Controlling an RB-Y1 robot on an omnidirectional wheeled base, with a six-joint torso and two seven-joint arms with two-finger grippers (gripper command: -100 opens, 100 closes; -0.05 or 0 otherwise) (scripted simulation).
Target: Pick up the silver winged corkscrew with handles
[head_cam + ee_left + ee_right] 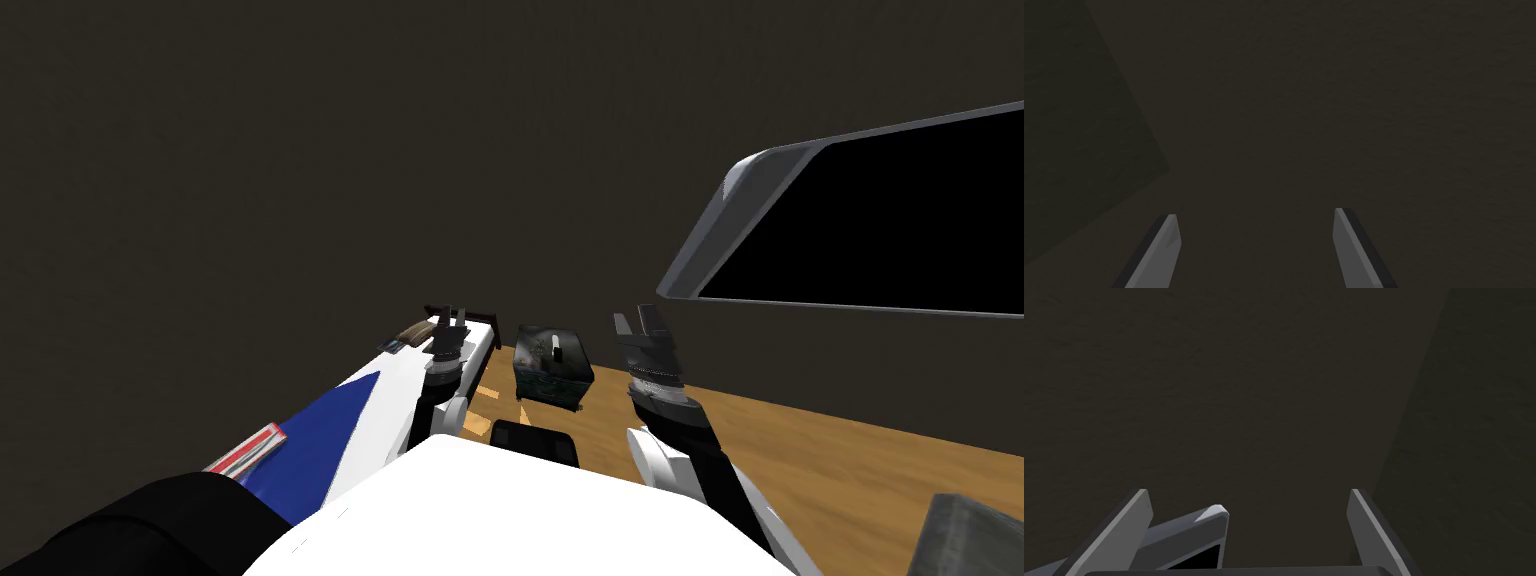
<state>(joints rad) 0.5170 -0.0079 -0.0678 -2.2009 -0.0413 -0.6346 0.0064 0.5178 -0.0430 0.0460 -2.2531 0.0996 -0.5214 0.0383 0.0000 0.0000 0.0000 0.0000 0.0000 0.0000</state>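
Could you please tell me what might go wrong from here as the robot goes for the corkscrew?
The open right tool has the grey-framed black panel showing between its fingers; swinging across could strike it.
Both wrist views face the dark wall, so reaching for the small pale object on the dark box, perhaps the corkscrew, may be misjudged.
The open left tool hangs by the bed and might snag it.

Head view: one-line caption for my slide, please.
Left gripper and right gripper, both open, hover before a small dark cabinet bearing a pale object.
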